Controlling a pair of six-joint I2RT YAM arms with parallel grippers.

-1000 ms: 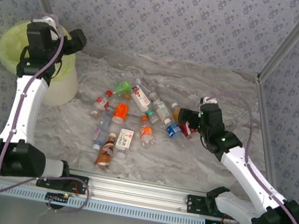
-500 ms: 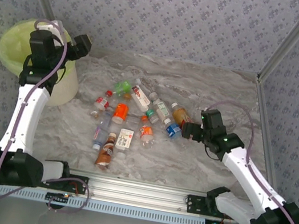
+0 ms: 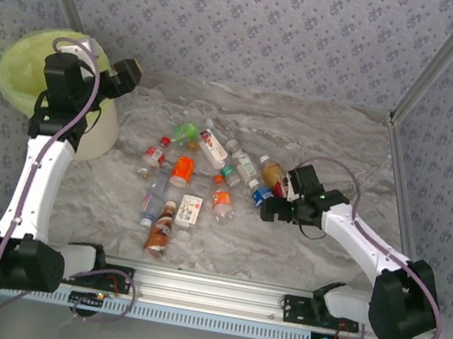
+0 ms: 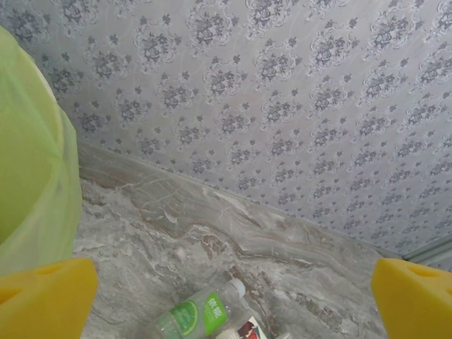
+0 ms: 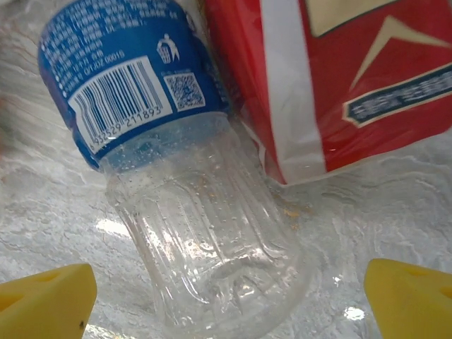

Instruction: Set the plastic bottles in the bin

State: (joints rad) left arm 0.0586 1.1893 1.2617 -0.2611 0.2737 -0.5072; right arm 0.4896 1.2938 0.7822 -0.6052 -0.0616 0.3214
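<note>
Cluster of plastic bottles (image 3: 199, 178) lying mid-table (image 3: 319, 142); bin (image 3: 24, 72) at far left. Right tool (image 3: 276, 209) spread wide, straddling the blue-label bottle (image 5: 176, 141). Left tool (image 3: 129, 75) spread wide, empty, beside the bin.

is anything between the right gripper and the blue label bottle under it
Nothing visible lies between them: the right gripper hangs open over the blue-label bottle, above its clear body. A red-labelled item presses against the bottle near its label and may crowd one finger.
</note>
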